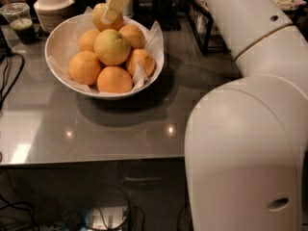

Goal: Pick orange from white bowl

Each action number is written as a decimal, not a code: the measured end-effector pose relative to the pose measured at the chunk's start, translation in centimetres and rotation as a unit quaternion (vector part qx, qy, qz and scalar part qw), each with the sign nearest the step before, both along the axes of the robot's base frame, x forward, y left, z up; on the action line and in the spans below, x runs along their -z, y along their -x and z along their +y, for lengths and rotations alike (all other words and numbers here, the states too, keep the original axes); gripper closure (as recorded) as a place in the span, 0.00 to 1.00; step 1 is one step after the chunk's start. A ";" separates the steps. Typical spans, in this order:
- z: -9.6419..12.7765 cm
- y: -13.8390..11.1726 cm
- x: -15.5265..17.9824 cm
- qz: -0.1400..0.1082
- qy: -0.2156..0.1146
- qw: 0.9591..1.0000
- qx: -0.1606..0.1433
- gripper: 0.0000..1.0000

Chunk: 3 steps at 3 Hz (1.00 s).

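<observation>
The white bowl (57,42), lined with crinkled white paper, stands at the back left of the grey table and holds several fruits. The large golden-yellow orange (100,17) sits at the back of the pile. My gripper (114,5) reaches down from the top edge and lies right against this orange, covering its upper right side. A yellow-green fruit (111,46) tops the middle of the pile, with smaller deep-orange ones (114,79) around it. My white arm (250,129) fills the right side of the view.
A stack of white lidded cups (52,4) and a clear plastic cup with a dark drink (19,23) stand behind the bowl at the left. Black cables (9,76) hang at the left edge. Dark objects (163,6) stand at the back.
</observation>
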State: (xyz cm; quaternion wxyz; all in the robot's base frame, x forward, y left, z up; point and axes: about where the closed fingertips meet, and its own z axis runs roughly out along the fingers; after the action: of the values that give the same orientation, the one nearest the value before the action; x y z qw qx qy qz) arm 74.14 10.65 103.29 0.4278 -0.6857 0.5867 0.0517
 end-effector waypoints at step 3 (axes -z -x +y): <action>1.1 -1.7 4.3 0.029 0.014 0.999 0.030 0.13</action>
State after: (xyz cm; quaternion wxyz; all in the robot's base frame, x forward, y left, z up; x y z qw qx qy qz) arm 75.84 11.79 99.03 0.4022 -0.6718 0.6200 0.0504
